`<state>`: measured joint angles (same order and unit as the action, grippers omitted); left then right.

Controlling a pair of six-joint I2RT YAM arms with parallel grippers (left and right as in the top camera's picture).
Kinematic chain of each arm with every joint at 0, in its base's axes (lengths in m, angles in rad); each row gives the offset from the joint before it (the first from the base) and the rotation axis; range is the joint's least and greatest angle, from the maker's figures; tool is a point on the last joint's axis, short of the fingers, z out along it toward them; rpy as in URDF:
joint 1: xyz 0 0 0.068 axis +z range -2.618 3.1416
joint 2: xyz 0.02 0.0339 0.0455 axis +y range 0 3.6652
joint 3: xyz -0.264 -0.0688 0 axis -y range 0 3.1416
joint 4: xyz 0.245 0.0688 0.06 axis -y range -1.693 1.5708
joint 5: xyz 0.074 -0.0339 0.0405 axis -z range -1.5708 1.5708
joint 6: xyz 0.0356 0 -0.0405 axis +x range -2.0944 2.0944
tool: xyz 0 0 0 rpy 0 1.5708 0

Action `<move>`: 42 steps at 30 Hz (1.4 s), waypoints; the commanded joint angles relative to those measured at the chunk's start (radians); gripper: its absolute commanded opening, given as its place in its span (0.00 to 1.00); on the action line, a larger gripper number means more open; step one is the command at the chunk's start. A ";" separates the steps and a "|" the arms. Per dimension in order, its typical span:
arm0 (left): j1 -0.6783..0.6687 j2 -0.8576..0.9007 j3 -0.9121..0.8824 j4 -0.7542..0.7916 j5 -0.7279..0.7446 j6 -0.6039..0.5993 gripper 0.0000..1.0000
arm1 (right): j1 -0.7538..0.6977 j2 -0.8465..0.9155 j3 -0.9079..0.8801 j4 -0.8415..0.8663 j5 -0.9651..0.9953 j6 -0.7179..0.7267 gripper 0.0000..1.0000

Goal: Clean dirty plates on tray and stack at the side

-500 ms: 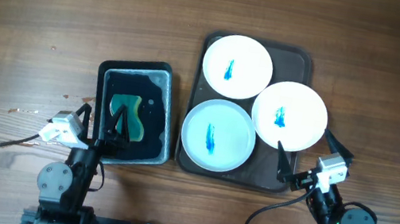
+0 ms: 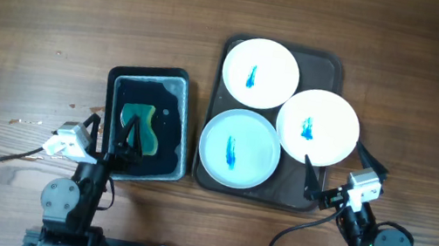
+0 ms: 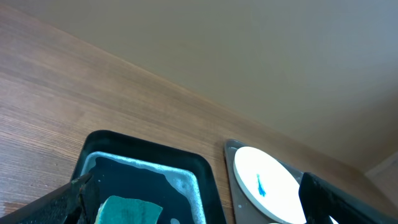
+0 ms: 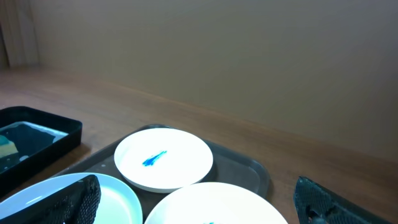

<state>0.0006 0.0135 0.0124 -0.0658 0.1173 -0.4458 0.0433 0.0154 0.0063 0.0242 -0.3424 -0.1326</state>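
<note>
Three smeared plates (image 2: pixel 261 73) sit on the tray (image 2: pixel 328 65), the right one seemingly overhanging its rim.

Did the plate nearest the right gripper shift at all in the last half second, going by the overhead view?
No. The plate sits where it did, its edge overhanging the right rim of the tray by the same amount.

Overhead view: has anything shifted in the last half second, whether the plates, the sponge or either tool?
Nothing visibly changed. The plates lie on the tray as before, each with its blue smear. The sponge sits in the black basin. The left tool and the right tool are both open and hold nothing, in the same places.
</note>
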 commanded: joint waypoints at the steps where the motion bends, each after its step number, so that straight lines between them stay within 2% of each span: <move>1: -0.005 -0.006 -0.007 -0.001 -0.013 0.024 1.00 | 0.004 -0.002 -0.001 0.005 0.006 0.002 1.00; 14: -0.005 -0.006 -0.007 -0.001 -0.011 0.024 1.00 | 0.004 -0.002 -0.001 0.014 -0.018 0.006 1.00; 17: -0.005 -0.006 -0.007 0.008 -0.058 0.023 1.00 | 0.004 -0.002 0.000 0.042 -0.025 0.056 1.00; 21: -0.005 -0.006 0.026 0.107 -0.028 0.024 1.00 | 0.004 0.027 0.109 0.024 -0.098 0.111 1.00; 24: -0.004 0.023 0.123 0.098 -0.029 0.024 1.00 | 0.004 0.142 0.263 -0.019 -0.100 0.111 1.00; 28: -0.005 0.235 0.385 -0.098 -0.028 0.024 1.00 | 0.004 0.498 0.666 -0.233 -0.100 0.106 1.00; 33: -0.005 0.671 0.881 -0.581 0.026 0.024 1.00 | 0.004 0.933 1.183 -0.675 -0.117 0.109 1.00; 35: -0.005 0.842 1.068 -0.758 0.047 0.024 1.00 | 0.004 1.057 1.321 -0.775 -0.129 0.109 1.00; 39: -0.005 1.091 1.308 -0.967 0.047 0.024 1.00 | 0.004 1.203 1.388 -0.851 -0.181 0.195 1.00; 42: -0.005 1.180 1.332 -1.013 0.121 0.020 1.00 | 0.016 1.252 1.379 -0.978 -0.213 0.187 1.00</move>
<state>0.0006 1.1301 1.3159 -1.0431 0.1600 -0.4377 0.0452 1.2343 1.3754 -0.8787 -0.5007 0.0315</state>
